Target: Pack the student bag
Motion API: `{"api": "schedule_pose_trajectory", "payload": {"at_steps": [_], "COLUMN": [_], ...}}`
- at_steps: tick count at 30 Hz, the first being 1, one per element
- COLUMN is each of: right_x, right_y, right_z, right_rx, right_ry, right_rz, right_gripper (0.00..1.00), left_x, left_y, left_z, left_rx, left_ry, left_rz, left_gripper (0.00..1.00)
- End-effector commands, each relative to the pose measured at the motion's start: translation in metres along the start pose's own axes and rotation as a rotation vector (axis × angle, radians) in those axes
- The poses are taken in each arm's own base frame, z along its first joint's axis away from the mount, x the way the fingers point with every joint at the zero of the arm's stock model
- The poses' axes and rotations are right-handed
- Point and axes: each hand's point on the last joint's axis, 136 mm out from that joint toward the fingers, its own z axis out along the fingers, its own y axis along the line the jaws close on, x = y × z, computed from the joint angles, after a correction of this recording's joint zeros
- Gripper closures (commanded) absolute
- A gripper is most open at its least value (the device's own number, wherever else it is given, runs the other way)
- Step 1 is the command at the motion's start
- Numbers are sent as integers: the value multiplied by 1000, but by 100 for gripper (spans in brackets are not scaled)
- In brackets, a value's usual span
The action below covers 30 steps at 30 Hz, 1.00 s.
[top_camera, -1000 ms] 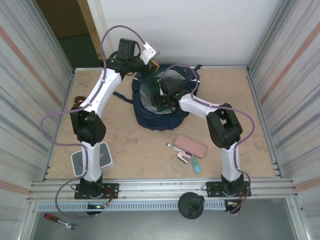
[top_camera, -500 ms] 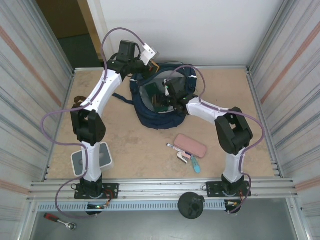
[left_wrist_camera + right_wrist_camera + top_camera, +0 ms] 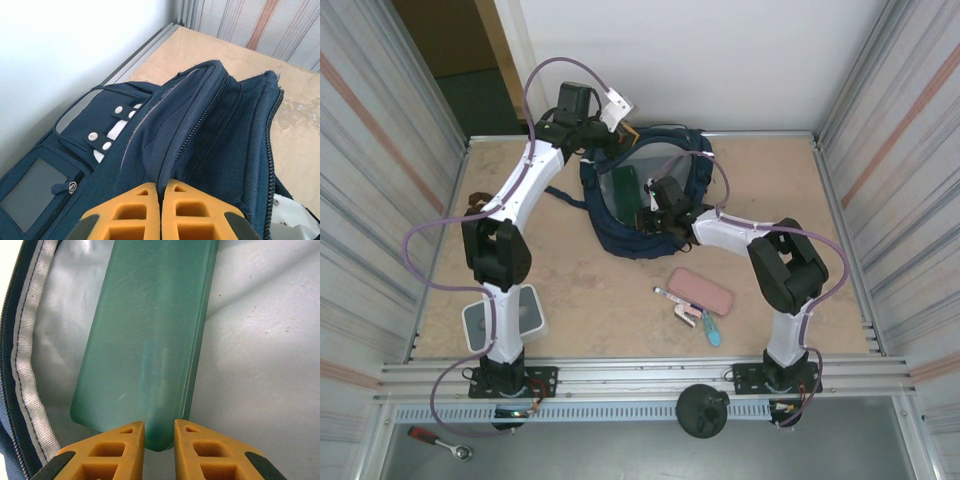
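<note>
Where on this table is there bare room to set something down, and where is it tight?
Bare: the far-right corner, between the student bag and the right wall; the near-centre strip between the left arm and the pink pouch. Crowded: pens and a blue item beside the pouch; the bag's mouth, where the right tool sits over a green case.

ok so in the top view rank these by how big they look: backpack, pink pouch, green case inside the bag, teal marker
1. student bag, by far the largest
2. pink pouch
3. green case, somewhat smaller than the pouch, though the bag may hide part of it
4. teal marker, the smallest and thinnest
</note>
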Motion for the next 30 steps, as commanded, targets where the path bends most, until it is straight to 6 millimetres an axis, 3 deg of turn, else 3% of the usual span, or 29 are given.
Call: {"api": "schedule_pose_trajectory", "payload": {"at_steps": [1, 9, 12, 15, 20, 23, 27, 30], "right_x": [6, -60, -86, -98, -67, -32, 30, 71], "right_y": [-4, -16, -11, -2, 1, -10, -33, -47], "right_z": [19, 50, 46, 27, -22, -57, -96, -120], "right_rx": [12, 8, -25, -55, -45, -1, 111, 147], "right_ry": [18, -138, -197, -227, -206, -146, -17, 66], "right_rz": [28, 90, 104, 96, 26, 1, -63, -51], "right_gripper": [79, 78, 75, 72, 63, 51, 28, 18], "left_x": [-47, -44, -43, -42, -39, -39, -38, -37], "left_y": [-7, -9, -9, -10, -9, -8, -11, -10], "left_z": [-25, -21, -20, -19, -17, -16, -14, -13], "left_rx": [-4, 0, 4, 1, -5, -8, 3, -1], "left_ry": [-135, -138, -134, -130, -129, -136, -132, -129], "left_rz": [79, 61, 48, 54, 46, 53, 56, 60], "left_gripper": [100, 100, 100, 100, 100, 100, 100, 100]}}
